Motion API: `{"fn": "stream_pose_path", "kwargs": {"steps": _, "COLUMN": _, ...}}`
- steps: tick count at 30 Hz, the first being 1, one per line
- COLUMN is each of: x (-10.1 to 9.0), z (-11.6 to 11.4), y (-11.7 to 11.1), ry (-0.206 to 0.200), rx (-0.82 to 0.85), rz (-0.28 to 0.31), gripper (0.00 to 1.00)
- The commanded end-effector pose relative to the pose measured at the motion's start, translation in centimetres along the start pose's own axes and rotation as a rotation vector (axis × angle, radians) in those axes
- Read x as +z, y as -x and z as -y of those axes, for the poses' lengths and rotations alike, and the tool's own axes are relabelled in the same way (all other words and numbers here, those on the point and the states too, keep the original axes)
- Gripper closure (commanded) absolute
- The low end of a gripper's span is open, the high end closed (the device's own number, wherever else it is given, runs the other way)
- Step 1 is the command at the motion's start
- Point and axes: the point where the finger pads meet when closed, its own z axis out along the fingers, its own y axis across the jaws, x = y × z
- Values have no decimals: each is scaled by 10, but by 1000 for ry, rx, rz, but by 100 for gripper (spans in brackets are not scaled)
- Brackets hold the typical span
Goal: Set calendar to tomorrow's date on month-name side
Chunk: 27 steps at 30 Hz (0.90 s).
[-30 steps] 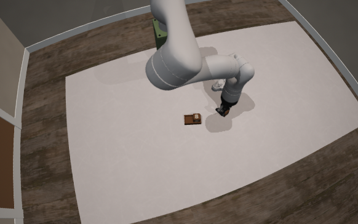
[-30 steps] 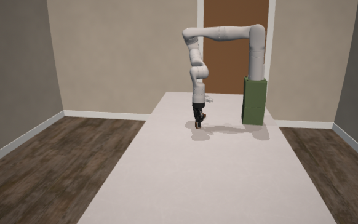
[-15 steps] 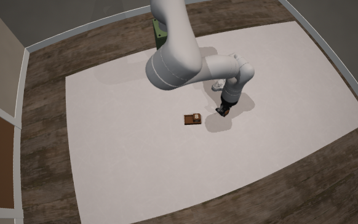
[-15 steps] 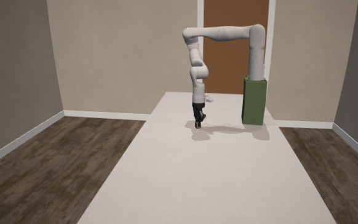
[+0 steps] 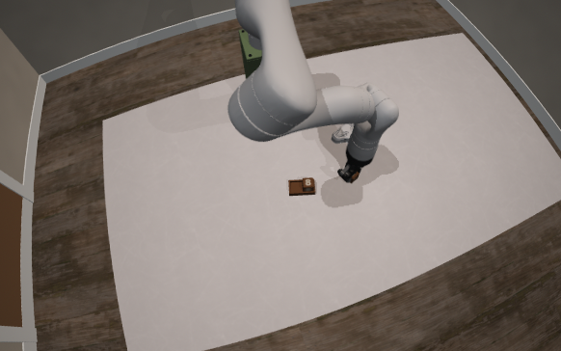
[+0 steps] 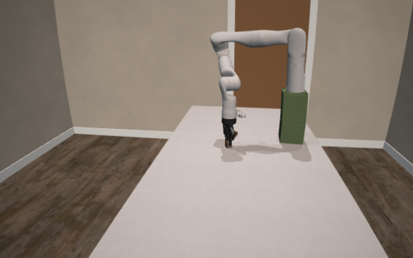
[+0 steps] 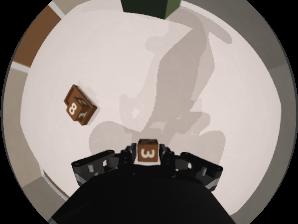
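Note:
A small brown calendar tray [image 5: 295,187] [image 7: 76,92] lies flat on the white table. One cube [image 5: 308,182] [image 7: 73,110] showing an 8 on top stands in its right half; the left half holds no cube. My gripper [image 5: 350,175] [image 6: 228,143] [image 7: 147,149] is low over the table to the right of the tray, pointing down. A second brown cube [image 7: 148,152] [image 5: 354,176] with a 3 facing the wrist camera sits between the fingers. The fingers stand a little wider than the cube. I cannot tell whether it rests on the table.
The arm's green pedestal [image 5: 249,58] [image 6: 293,117] stands at the table's back edge. A small white part of the arm shows behind the gripper. Wooden floor surrounds the table.

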Motion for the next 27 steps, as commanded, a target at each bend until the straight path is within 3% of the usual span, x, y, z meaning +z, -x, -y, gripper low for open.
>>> {"fn": "stream_pose_path", "kwargs": {"steps": 1, "x": -1, "z": 0, "y": 1, "ry": 0, "rx": 0, "rz": 1, "gripper": 58}}
{"fn": "stream_pose_path", "kwargs": {"steps": 3, "x": -1, "z": 0, "y": 1, "ry": 0, "rx": 0, "rz": 1, "gripper": 54}}
{"fn": "stream_pose_path", "kwargs": {"steps": 17, "x": -2, "z": 0, "y": 1, "ry": 0, "rx": 0, "rz": 1, "gripper": 54}}
{"fn": "stream_pose_path", "kwargs": {"steps": 27, "x": -32, "z": 0, "y": 1, "ry": 0, "rx": 0, "rz": 1, "gripper": 54}}
